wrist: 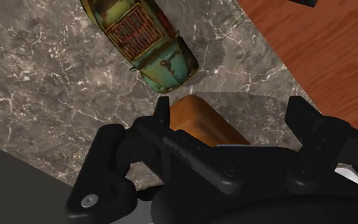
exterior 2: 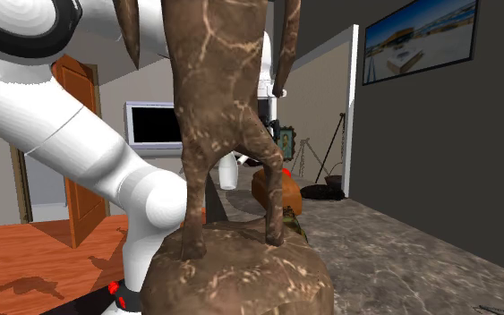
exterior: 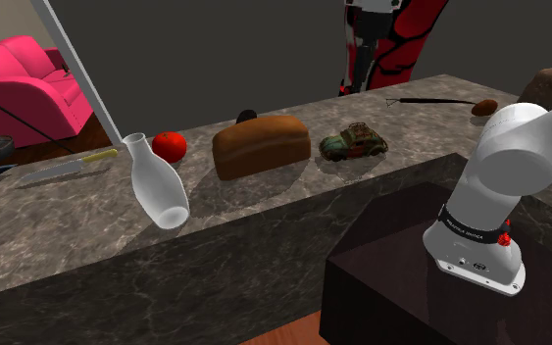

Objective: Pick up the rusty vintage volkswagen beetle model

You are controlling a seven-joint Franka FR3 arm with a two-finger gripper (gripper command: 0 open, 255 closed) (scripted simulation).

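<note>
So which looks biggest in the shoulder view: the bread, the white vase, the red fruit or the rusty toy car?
1. bread loaf
2. white vase, a close second; it stands nearer the camera, so I'm unsure about these two
3. rusty toy car
4. red fruit, the smallest

The white arm (exterior: 504, 162) rises from its base at the shoulder view's lower right, bends at a rounded joint and leaves that view at its right edge. The black jaws point downward and stand wide apart, their fingers (wrist: 163, 116) touching nothing
</note>
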